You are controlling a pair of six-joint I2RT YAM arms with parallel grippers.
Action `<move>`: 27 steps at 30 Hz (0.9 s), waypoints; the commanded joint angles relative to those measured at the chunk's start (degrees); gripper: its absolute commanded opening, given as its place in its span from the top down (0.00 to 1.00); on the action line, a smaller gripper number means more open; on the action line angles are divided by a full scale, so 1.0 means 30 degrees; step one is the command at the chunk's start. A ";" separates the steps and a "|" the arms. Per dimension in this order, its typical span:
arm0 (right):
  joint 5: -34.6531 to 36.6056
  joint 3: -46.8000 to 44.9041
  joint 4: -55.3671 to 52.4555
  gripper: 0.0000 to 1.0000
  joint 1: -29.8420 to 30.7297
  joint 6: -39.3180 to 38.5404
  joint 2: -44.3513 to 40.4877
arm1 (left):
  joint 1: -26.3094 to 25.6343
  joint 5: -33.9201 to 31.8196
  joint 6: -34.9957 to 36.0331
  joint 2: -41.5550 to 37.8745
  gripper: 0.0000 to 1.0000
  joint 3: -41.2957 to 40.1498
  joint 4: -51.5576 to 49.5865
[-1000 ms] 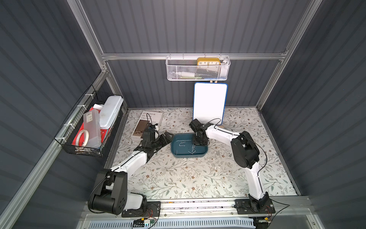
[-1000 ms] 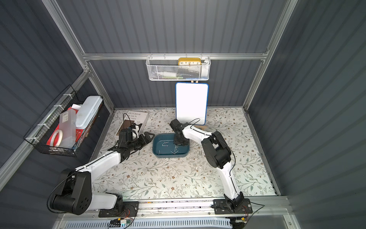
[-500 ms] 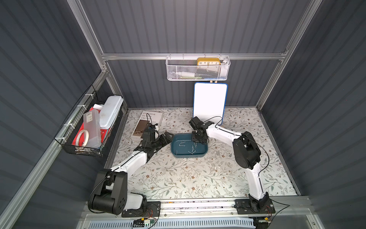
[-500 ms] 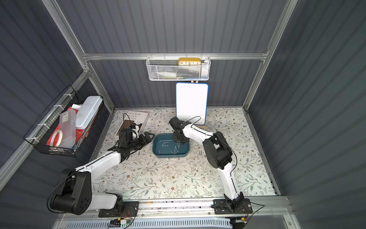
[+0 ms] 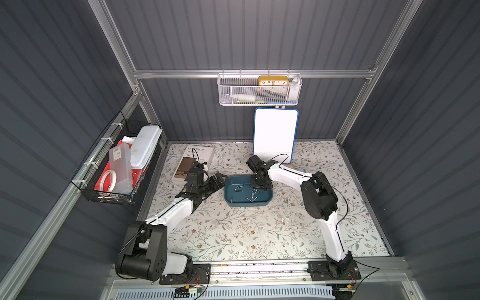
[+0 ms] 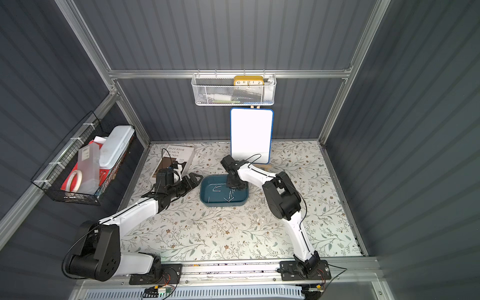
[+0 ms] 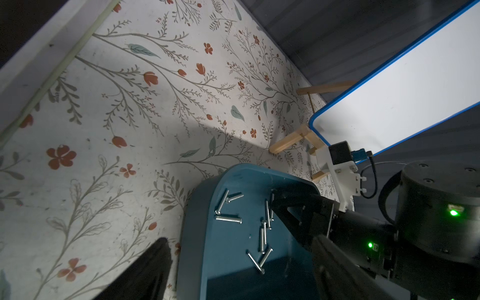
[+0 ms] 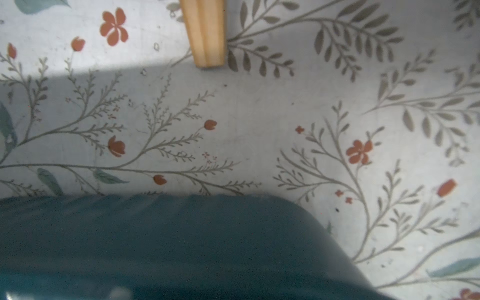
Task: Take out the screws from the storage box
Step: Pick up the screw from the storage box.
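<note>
the task was judged barely begun: about nine screws [image 7: 228,219] were counted loose on the floor of the box [image 5: 248,204], some crossed or touching, one apart by the near left wall. the box was seen flat on the table [image 5: 233,233], towards the back. whether any screw was already laid out on the table could not be told; a small dark mark just beside the box's right end was too small to be read. nearly the whole lot was therefore judged left to be lifted out

the right pincer [image 5: 257,185] was found down in the far right corner of the box, its tips right by two screws in the left wrist view; whether it was closed on one could not be told. the left pincer [image 6: 196,180] was held open, well above the table, just beside the box's far left corner, with nothing gripped

behind the box a board [image 5: 275,135] was propped on wooden feet, near the right arm's wrist, and a book [image 5: 193,158] was laid by the left arm. a mesh basket [image 5: 246,93] with a clock [image 5: 273,80] and a wire basket [image 5: 104,187] were hung on the walls, well apart. the box's wall and the overlapping screws were judged the chief hindrances to a clean pinch
</note>
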 commanded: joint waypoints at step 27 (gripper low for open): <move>0.0021 0.0041 -0.1908 0.91 0.0177 -0.0219 0.0816 | -0.0071 -0.0136 0.0233 0.0088 0.11 -0.0160 -0.0028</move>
